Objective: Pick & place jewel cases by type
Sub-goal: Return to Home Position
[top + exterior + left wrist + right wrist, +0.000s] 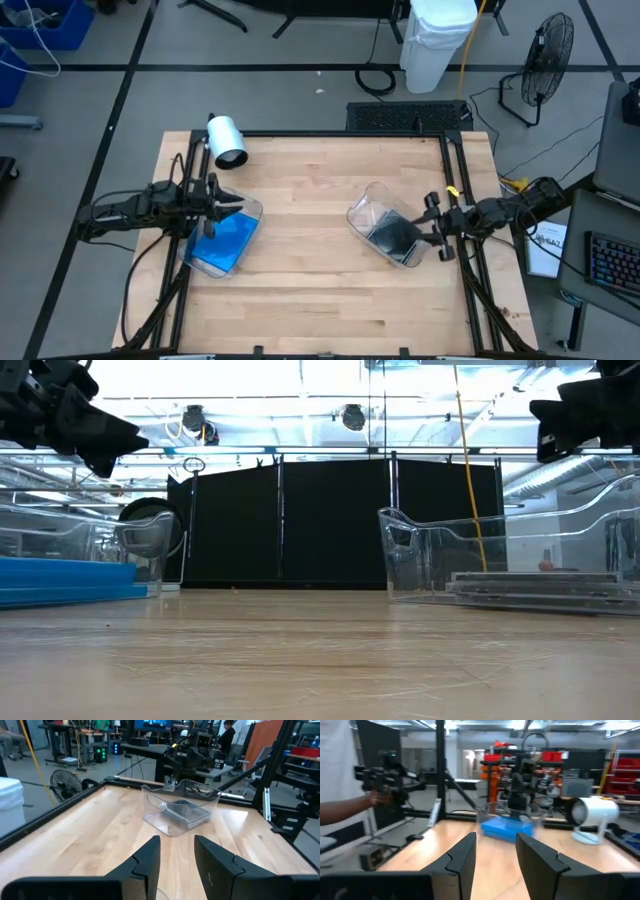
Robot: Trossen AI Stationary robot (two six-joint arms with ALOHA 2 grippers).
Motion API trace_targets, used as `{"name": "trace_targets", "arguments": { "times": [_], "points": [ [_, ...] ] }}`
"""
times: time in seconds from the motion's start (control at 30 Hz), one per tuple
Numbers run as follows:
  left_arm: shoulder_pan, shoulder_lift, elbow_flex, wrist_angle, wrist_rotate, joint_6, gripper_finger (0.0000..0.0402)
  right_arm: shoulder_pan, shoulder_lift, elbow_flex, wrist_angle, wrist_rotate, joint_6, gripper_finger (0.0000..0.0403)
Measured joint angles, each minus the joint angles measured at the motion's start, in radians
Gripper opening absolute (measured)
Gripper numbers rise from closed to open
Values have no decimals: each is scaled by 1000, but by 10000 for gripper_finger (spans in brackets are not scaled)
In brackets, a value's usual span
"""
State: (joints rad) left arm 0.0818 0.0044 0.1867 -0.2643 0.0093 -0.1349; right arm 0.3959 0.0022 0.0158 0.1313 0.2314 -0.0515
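1. Wooden table (320,300) in a black frame, seen from above. A white cylindrical device (227,140) stands near its far left corner.
2. Left bin (254,211), clear plastic, sits near the table's left edge. It holds the blue jewel cases (222,245), stacked flat in one level pile.
3. Right bin (362,206), also clear, sits near the table's right edge. It holds the dark jewel cases (392,236), likewise laid flat.
4. One colour per bin is the grouping the task asks for. No case shows outside a bin, so the sorting is judged complete.
5. Left pincer (228,207) hangs over the far end of the left bin, fingers parted with nothing between them. Its arm reaches in level from the left edge and points across the table at the right bin.
6. Right pincer (431,225) hangs by the right bin's end nearest the right edge, likewise parted and empty. Its arm lies level from the right edge.
7. The low view shows both pincers raised well above the bin rims, a pose judged suited to drawing back to rest without catching a wall.
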Motion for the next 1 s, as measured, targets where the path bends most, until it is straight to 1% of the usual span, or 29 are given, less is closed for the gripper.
{"name": "trace_targets", "arguments": {
  "times": [0.1, 1.0],
  "points": [
    [0, 0, 0, -1, -9, -5, 124, -27, 0, 0, -2, -51, 6, 130],
    [0, 2, 0, -1, -10, -3, 124, -39, 1, -1, -1, -50, -5, 130]
  ]
}}
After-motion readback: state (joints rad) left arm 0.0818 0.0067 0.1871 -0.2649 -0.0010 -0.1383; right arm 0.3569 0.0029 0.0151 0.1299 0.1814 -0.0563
